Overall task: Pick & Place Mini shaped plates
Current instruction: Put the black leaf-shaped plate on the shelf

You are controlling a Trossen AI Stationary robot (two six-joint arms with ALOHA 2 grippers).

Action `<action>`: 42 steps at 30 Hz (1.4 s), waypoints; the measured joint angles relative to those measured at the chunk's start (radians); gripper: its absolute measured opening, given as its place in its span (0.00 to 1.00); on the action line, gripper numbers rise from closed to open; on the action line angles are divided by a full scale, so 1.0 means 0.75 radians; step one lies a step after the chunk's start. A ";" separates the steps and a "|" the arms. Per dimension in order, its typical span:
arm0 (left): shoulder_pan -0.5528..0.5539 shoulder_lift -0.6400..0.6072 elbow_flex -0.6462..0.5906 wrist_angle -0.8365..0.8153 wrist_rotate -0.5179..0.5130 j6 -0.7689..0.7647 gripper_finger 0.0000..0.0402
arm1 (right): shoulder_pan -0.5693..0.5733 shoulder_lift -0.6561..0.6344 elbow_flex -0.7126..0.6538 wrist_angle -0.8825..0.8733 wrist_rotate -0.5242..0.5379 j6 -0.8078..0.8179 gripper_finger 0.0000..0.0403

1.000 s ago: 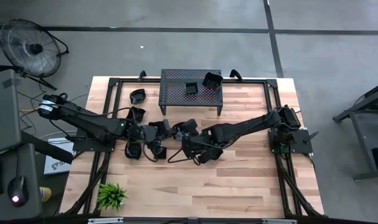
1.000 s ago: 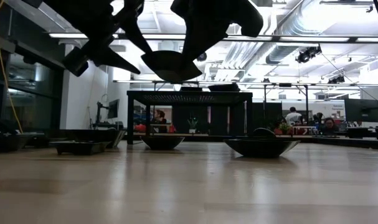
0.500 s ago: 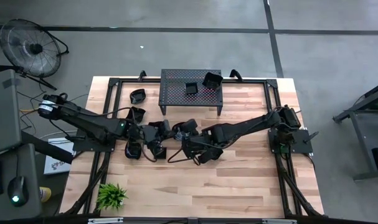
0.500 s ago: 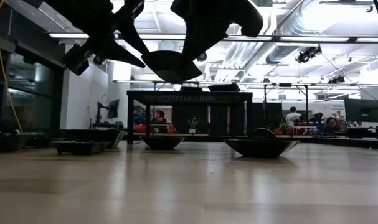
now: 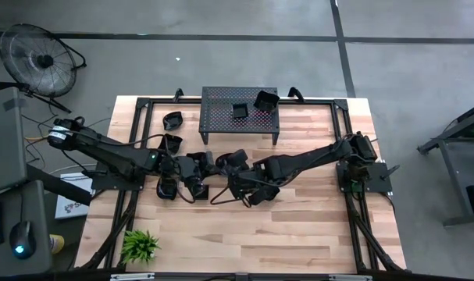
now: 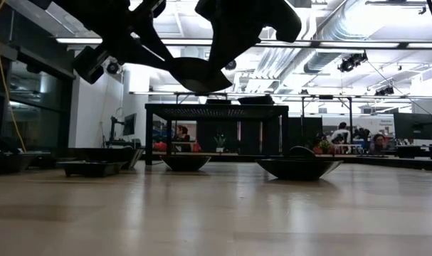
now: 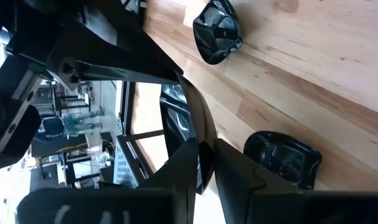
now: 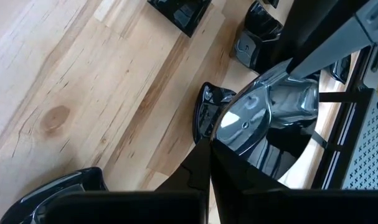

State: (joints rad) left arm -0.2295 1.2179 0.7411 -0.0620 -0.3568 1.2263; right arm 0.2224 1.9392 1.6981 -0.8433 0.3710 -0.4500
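A glossy black mini shaped plate (image 6: 194, 75) hangs in the air above mid-table, between my two grippers. My right gripper (image 6: 233, 43) is shut on it from the right and my left gripper (image 6: 148, 50) is closing on its left rim. In the high view they meet at the table's middle, left gripper (image 5: 201, 173) and right gripper (image 5: 235, 173). More mini plates rest on their bases on the wood (image 5: 172, 120) (image 5: 172, 143) (image 5: 166, 187), and two sit on the perforated stand (image 5: 239, 110) (image 5: 266, 99). My left gripper is closing its two fingers on the plate's thin rim (image 7: 200, 155), coming from the table's left and slanting down. The plate is clear of the table. My right gripper holds the same plate at its opposite rim (image 8: 238, 134), pinched between its fingers from the table's right side. The plate hangs below the fingers, bowl side up, lifted clear.
The black perforated stand (image 5: 221, 100) stands at the far middle. A small green plant (image 5: 140, 244) sits at the near left corner. Plates (image 6: 186, 162) lie on the wood near the grippers (image 6: 299, 167) (image 6: 87, 168). Bare wood stretches along the near side.
My left gripper's fingers are closing on the left rim of the plate that my right gripper holds up. The plate and my right gripper have stayed in place.
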 joint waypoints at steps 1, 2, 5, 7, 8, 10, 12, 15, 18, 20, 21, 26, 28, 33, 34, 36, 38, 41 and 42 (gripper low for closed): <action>0.000 0.000 0.000 0.000 0.000 0.000 0.10 | 0.000 0.000 0.000 0.000 0.000 0.000 0.00; 0.000 0.000 0.000 0.000 0.002 0.000 0.10 | 0.000 0.000 0.000 0.000 0.000 0.000 0.00; 0.000 0.000 0.000 0.000 0.003 -0.001 0.09 | 0.000 0.000 0.000 -0.001 0.000 0.000 0.00; 0.000 0.000 0.000 0.000 0.003 -0.001 0.08 | 0.000 0.000 0.000 -0.001 0.000 0.000 0.00; 0.000 0.000 0.000 0.000 0.003 -0.001 0.07 | 0.000 0.000 -0.001 -0.001 0.000 0.000 0.00; 0.000 0.000 0.000 0.000 0.010 -0.001 0.06 | 0.000 0.000 -0.001 -0.002 0.000 0.000 0.00; 0.000 0.000 0.000 -0.001 0.010 -0.002 0.05 | 0.000 0.000 -0.001 -0.002 0.001 0.000 0.00; 0.000 0.000 -0.001 -0.002 0.010 -0.003 0.02 | 0.000 -0.001 -0.001 -0.002 0.003 0.000 0.00; 0.000 0.000 -0.001 -0.003 0.010 -0.004 0.01 | 0.001 -0.002 -0.001 -0.002 0.005 0.000 0.00; 0.000 0.000 -0.001 -0.003 0.011 -0.004 0.01 | 0.001 -0.002 -0.001 -0.001 0.005 0.000 0.00; 0.000 0.000 -0.001 -0.003 0.011 -0.005 0.01 | 0.001 -0.002 -0.001 -0.001 0.004 0.001 0.00; 0.000 0.000 -0.001 -0.002 0.011 -0.010 0.01 | 0.001 -0.002 -0.001 -0.001 0.008 0.002 0.00; 0.000 0.000 -0.001 -0.002 0.012 -0.021 0.01 | 0.001 -0.002 -0.001 0.000 0.004 0.005 0.00; 0.000 0.000 -0.001 -0.003 0.013 -0.040 0.01 | 0.003 -0.002 -0.001 0.001 -0.005 0.010 0.00; 0.000 0.000 -0.001 -0.003 0.014 -0.040 0.01 | 0.005 -0.002 -0.001 0.002 -0.006 0.009 0.00; 0.000 0.000 -0.001 -0.010 0.013 -0.040 0.01 | 0.011 -0.002 -0.001 0.007 -0.004 0.009 0.03; 0.001 0.000 -0.001 -0.009 0.011 -0.040 0.00 | 0.018 -0.002 -0.001 0.011 0.005 0.009 0.07; 0.001 -0.001 -0.001 -0.008 0.011 -0.040 0.00 | 0.029 -0.002 -0.001 0.015 0.028 0.009 0.16; 0.001 -0.001 -0.001 -0.006 0.011 -0.040 0.00 | 0.032 -0.002 -0.001 0.016 0.042 0.009 0.20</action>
State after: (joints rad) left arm -0.2291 1.2175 0.7403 -0.0662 -0.3485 1.1961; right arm 0.2466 1.9377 1.6978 -0.8314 0.4026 -0.4431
